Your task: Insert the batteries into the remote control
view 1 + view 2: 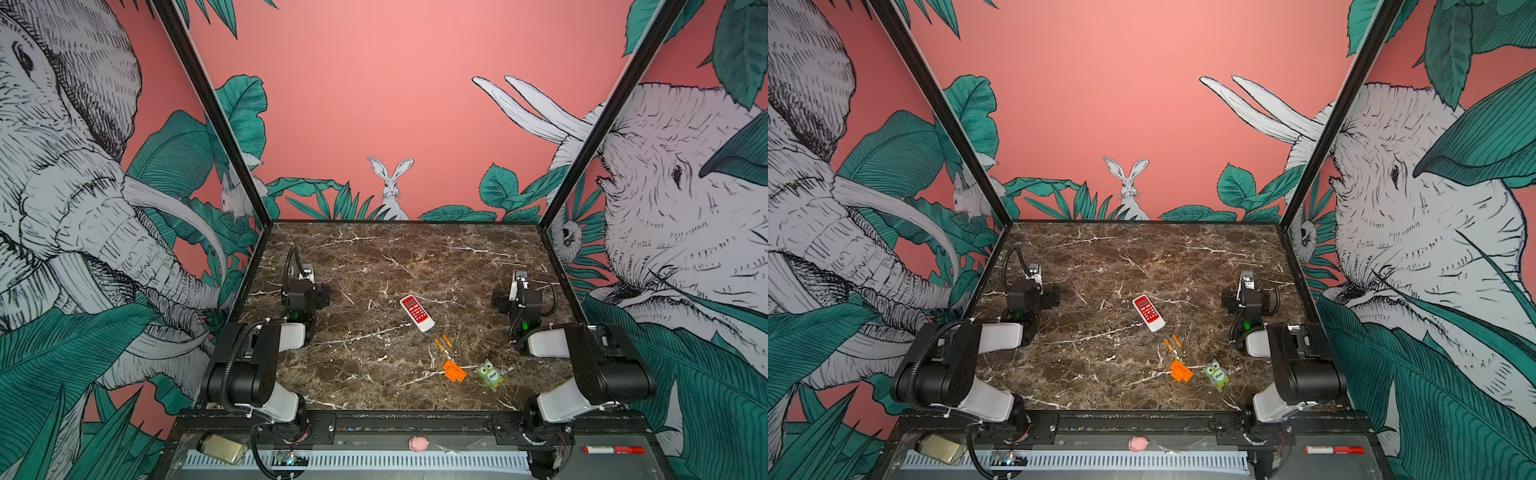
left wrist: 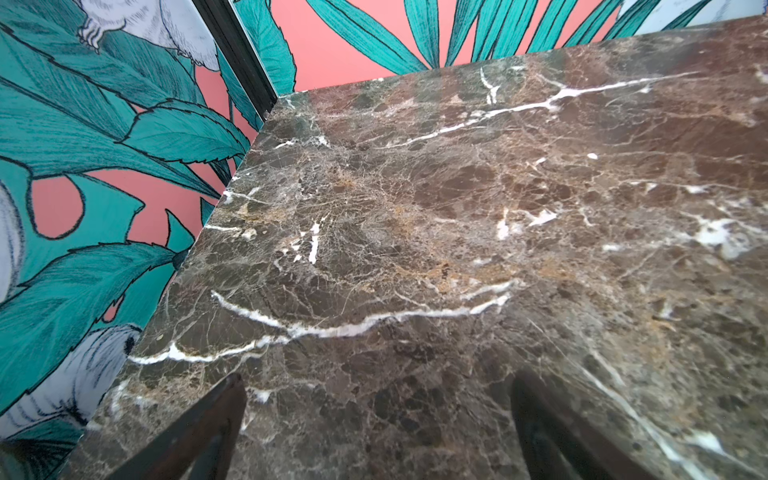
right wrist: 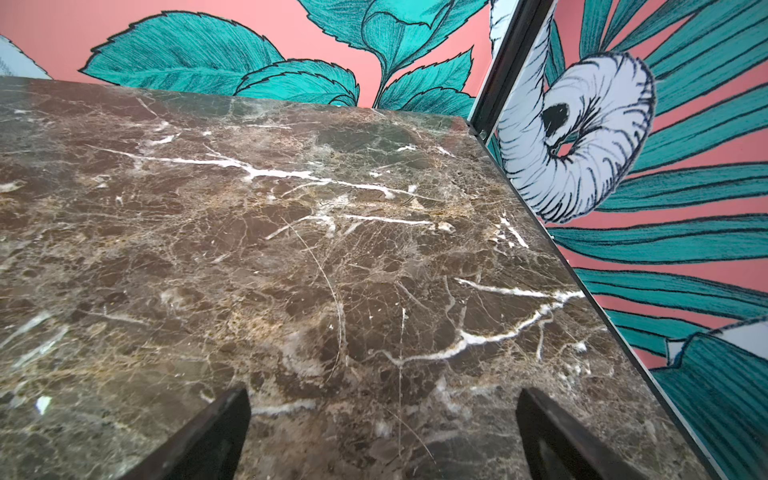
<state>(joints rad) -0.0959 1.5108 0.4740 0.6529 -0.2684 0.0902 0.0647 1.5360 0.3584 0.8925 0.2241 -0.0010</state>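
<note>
Visitor: Closest to the camera, what sits on that front ledge?

Me: From the left, a glass jar (image 1: 220, 448), a pink pig (image 1: 417, 444) and a red marker (image 1: 613, 449). I cannot read the marker's print; it is too small.

Visitor: And on the table (image 1: 353, 374)?

Me: My left pincer (image 2: 380, 376) is spread fully wide and grips nothing; only bare marble shows between its fingers. Near the middle lies the remote control (image 1: 417, 313), red face up. Just beside its near end lie the 2 batteries (image 1: 438, 344), close together. Then come an orange brick (image 1: 454, 370) and an owl (image 1: 489, 374). My right pincer (image 3: 383, 392) is equally wide and empty. Both pincers hang well apart from the work.

Visitor: What could go wrong?

Me: I see 3 risks. The remote's back is underneath, so I judge it needs turning, and it could skid on smooth marble. The batteries are thin and round: a clumsy touch may roll 1 away, or wide jaws may catch both. The brick shares their colour and lies near, so I might grab it by mistake.

Visitor: Any writing?

Me: The owl's belly reads "Five". The remote's button labels are too small to tell.
</note>
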